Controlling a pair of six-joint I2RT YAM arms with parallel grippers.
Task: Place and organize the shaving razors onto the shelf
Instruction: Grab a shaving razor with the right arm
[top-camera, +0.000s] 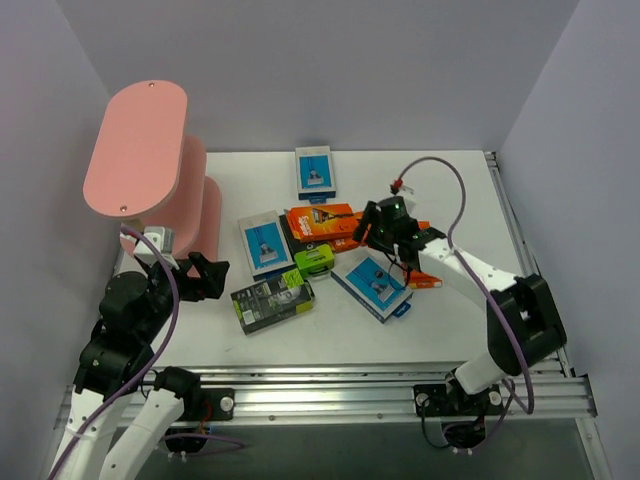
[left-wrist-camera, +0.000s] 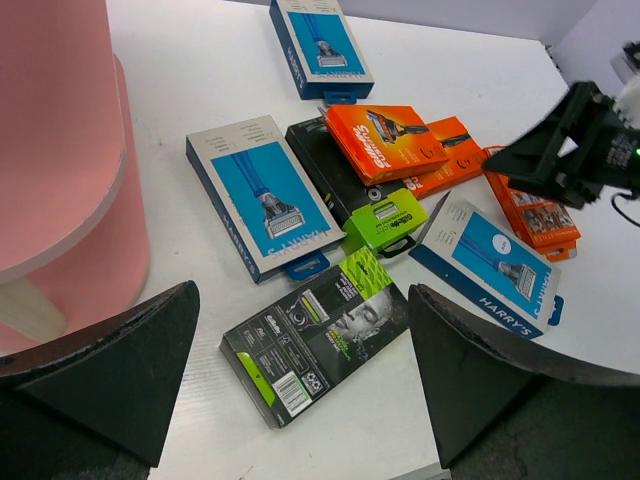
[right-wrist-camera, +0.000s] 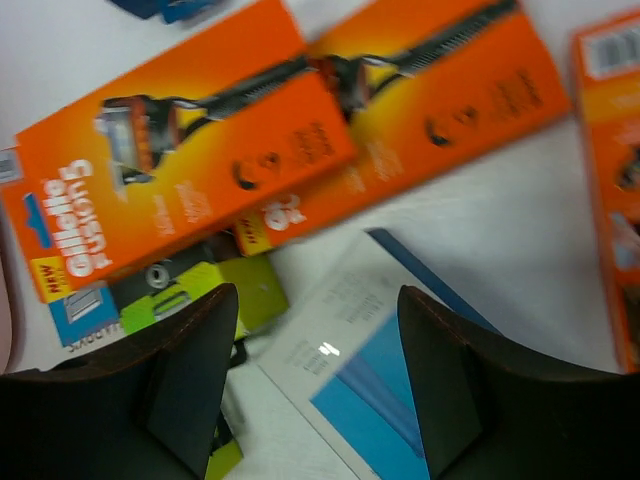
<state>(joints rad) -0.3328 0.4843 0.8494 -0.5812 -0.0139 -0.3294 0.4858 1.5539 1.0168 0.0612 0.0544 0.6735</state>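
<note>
Here, the razor packs lie in an overlapping heap mid-tabletop, none yet on the pink shelf at the far left. The orange Gillette pack rests on a black one, and the blue Harry's pack tilts against the small lime pack, so raised edges probably offer a grip. The right claw hovers spread over that junction, holding nothing. The left claw, also spread and empty, hangs by the shelf's foot to the left of the black-and-lime pack. Bare tabletop lies far right.

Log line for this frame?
left gripper: open, empty | right gripper: open, above packs | shelf: no packs seen
</note>
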